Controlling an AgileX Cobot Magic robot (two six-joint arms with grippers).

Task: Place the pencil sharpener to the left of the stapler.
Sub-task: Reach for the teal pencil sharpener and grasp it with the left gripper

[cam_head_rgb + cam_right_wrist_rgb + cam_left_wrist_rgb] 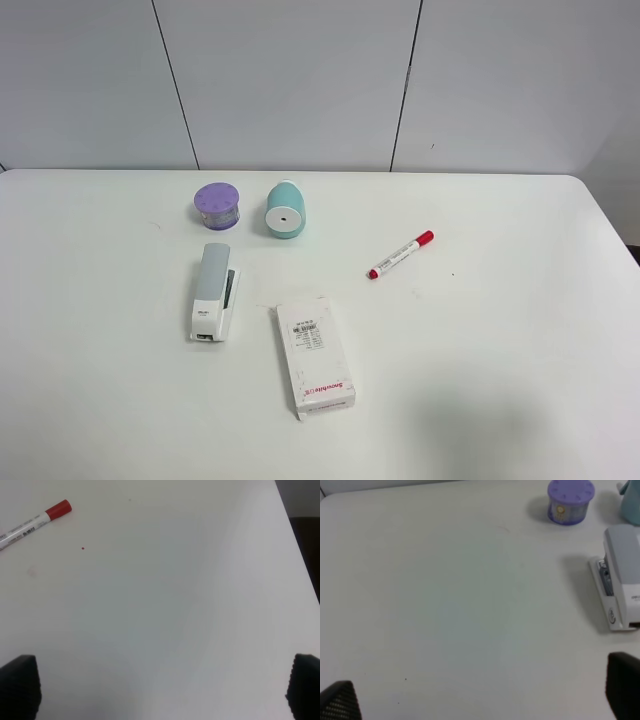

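1. As the high camera shows it, five loose things lie on my white desk [520, 350]: one of each kind, no doubles.
2. One pencil sharpener [284, 210], teal, lies on its side toward the back of the desk with its round white face and small hole turned to the camera.
3. One stapler [213, 293], grey on top and white below, lies lengthwise nearer the front. The sharpener sits behind it and off to its right, apart from it, so it is not yet on the stapler's left.
4. One purple round container [217, 205] stands just beside the sharpener, on its left, with a small gap between them.
5. One white labelled box [315, 357] lies flat in front, to the right of the stapler. One red-capped marker [400, 254] lies at a slant, well to the right of the sharpener.
6. My left pincer [480, 695] shows two dark fingertips [340, 700] at opposite edges of its wrist view, spread wide, with only bare desk between them. The stapler, the purple container and a sliver of teal all lie beyond it.
7. My right pincer [161, 685] likewise shows two fingertips [19, 685] spread wide, grasping nothing, over bare desk, with the marker lying well beyond them.
8. Neither of my two pincers appears in the high view.
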